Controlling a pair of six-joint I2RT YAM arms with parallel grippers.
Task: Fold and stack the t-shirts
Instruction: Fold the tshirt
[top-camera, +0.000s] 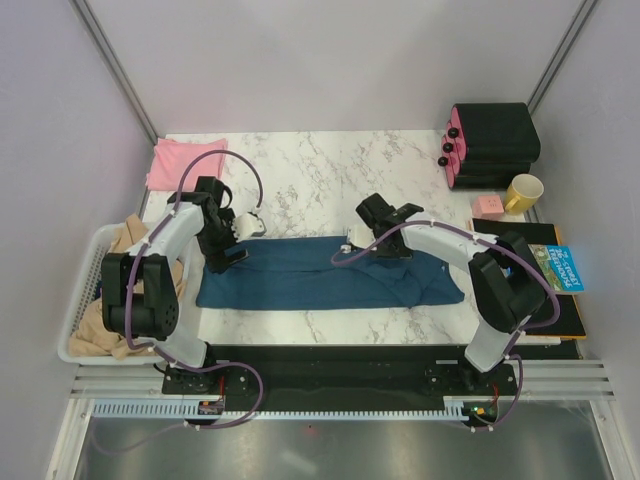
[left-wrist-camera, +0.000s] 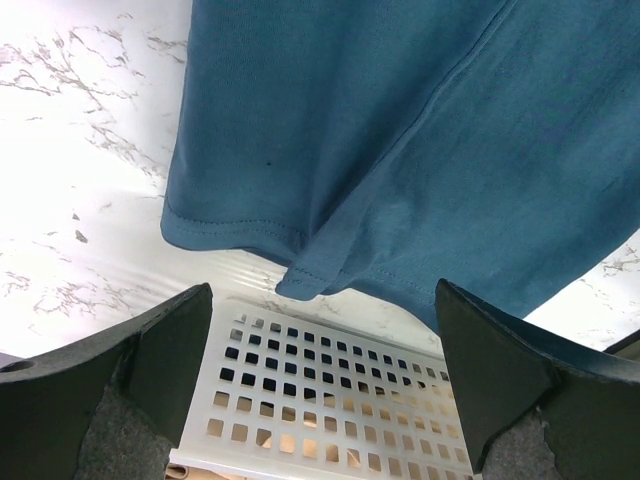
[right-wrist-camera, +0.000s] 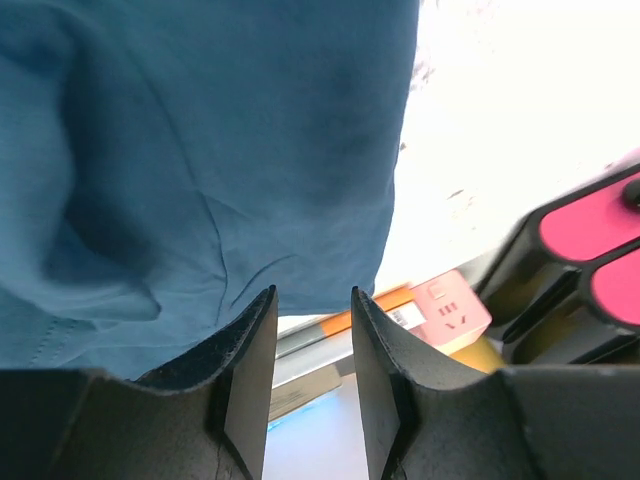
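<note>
The dark teal t-shirt (top-camera: 330, 275) lies folded into a long strip across the marble table. The pale pink t-shirt (top-camera: 185, 160) sits folded at the back left corner. My left gripper (top-camera: 232, 248) hovers over the strip's left end, jaws wide open and empty; in its wrist view (left-wrist-camera: 322, 300) the teal hem (left-wrist-camera: 300, 270) lies just ahead of the fingers. My right gripper (top-camera: 358, 243) is above the strip's upper edge toward the right end. Its wrist view (right-wrist-camera: 312, 295) shows the jaws apart with nothing between them and teal cloth (right-wrist-camera: 200, 150) beneath.
A white perforated basket (top-camera: 85, 300) holding beige cloth stands at the left edge, also under the left fingers (left-wrist-camera: 330, 380). Black-and-pink cases (top-camera: 490, 145), a yellow mug (top-camera: 523, 192), a small pink box (top-camera: 487, 206) and a blue book (top-camera: 560, 268) crowd the right side.
</note>
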